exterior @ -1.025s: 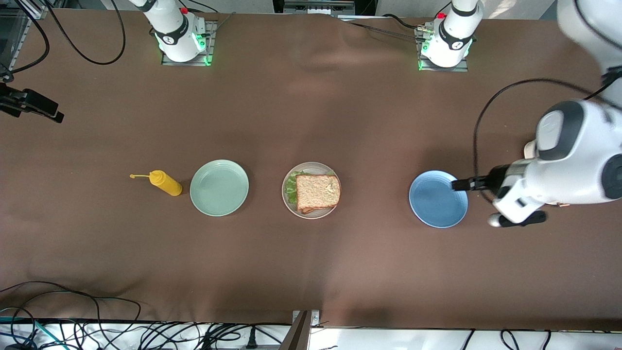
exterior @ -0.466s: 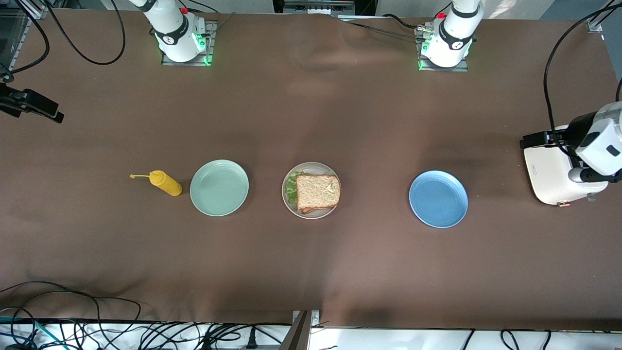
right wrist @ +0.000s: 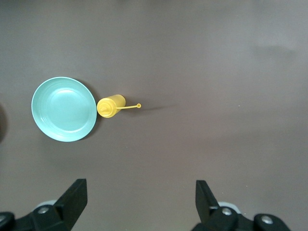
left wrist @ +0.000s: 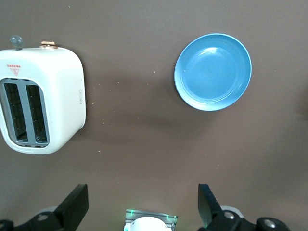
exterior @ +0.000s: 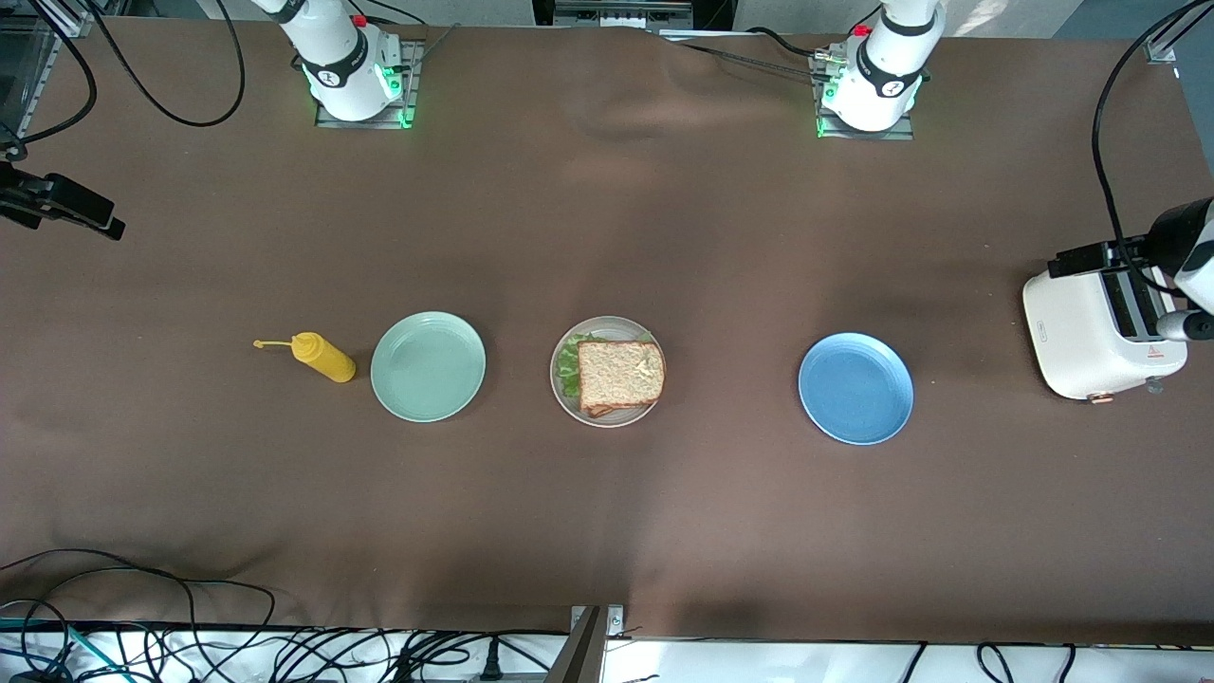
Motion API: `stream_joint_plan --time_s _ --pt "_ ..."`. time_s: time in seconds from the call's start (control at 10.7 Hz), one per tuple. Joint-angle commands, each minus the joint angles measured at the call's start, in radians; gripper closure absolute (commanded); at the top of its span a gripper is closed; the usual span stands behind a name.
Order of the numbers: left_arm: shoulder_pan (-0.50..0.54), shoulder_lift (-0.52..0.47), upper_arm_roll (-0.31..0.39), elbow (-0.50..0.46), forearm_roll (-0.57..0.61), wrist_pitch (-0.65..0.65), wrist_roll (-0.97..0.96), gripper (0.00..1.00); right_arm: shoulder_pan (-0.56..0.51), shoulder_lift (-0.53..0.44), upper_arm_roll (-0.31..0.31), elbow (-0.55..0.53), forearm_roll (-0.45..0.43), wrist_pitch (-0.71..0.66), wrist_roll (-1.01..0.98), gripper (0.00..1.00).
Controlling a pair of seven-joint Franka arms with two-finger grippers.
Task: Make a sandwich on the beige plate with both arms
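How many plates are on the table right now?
3, in a row: the mint-green plate beside the yellow bottle toward the right arm's end, the beige plate in the middle under the sandwich, the blue plate toward the left arm's end. None looks hidden.

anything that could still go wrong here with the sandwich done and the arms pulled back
1. The top bread slice sits off-centre on the beige plate, reaching its rim toward the left arm's end, with the lettuce sticking out the opposite way; a nudge might slide it off.
2. The left arm hangs over the toaster; a low move might clip it.
3. The left gripper and the right gripper are open and empty, high over the table, so little risk there.
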Motion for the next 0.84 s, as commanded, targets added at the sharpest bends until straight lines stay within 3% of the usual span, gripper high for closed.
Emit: stream_joint_plan --time_s 0.0,0.19,0.75 --pt "-0.216 -0.123 0.220 -0.088 0.022 -0.012 0.025 0.00 -0.003 0.000 0.002 0.009 0.016 -0.007 0.000 0.00" --pt "-0.358 -0.137 0.359 -0.095 0.019 -0.013 0.025 0.00 -0.003 0.000 0.001 0.009 0.016 -0.002 0.000 0.00" --pt "-0.364 -0.123 0.353 -0.092 -0.027 0.020 0.020 0.00 -0.004 0.000 -0.012 0.007 0.040 -0.005 -0.029 0.00"
